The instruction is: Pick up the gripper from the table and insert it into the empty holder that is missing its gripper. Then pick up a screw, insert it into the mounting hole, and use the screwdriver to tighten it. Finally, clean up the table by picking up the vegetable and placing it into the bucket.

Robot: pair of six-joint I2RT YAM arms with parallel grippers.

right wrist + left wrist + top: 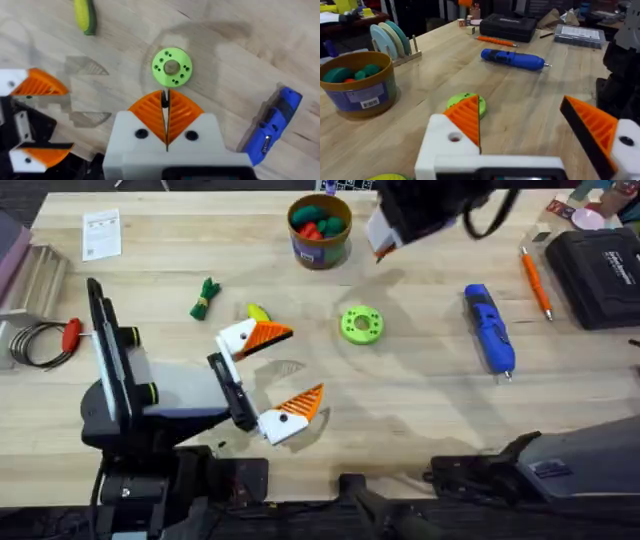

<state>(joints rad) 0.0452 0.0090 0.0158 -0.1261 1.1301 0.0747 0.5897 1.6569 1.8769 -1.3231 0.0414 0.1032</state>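
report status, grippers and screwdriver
Left gripper open, low over the table. Right gripper shut, above the green disc. Screwdriver lying flat, not gripped. Nothing on it.

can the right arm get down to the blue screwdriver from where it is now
Probably yes. The right gripper hangs above the green disc, fingers shut with something small and dark pinched at their tips. The screwdriver lies alone on bare table beside it, nothing on top, but those fingers would have to open first.
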